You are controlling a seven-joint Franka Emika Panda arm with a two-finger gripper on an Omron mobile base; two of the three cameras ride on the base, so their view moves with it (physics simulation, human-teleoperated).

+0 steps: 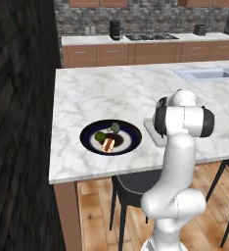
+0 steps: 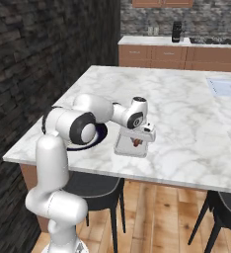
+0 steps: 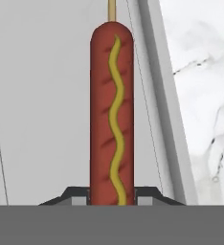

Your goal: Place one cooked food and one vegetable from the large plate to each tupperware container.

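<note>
so the gripper (image 3: 112, 195) has its two dark fingertips (image 3: 75, 194) pinched on the near end of a sausage on a stick (image 3: 111, 105), a smooth red-brown cylinder with rounded ends, faint slashes and a wavy yellow mustard line down its length, a thin wooden stick poking out the far tip. it hangs over the flat pale-grey floor of the rectangular tupperware tray (image 2: 123, 146), whose raised straight wall runs beside it in the hand view, veined white marble beyond. judging by that, the step in hand is setting the first cooked food into this container; the next move calls for lowering it until it lies on the tray floor inside the walls, then spreading the fingers and lifting clear. the tray sits near the front edge of the marble island counter (image 1: 87, 88). just beside it, toward the island's dark-wall end and also near the front edge, rests the large plate (image 1: 87, 131), round and glossy with a wide navy-black rim and white centre, carrying green rounded vegetables (image 1: 101, 136), a dark piece and another reddish item. farther off a sink (image 1: 204, 73) sits sunk in the counter.
</note>
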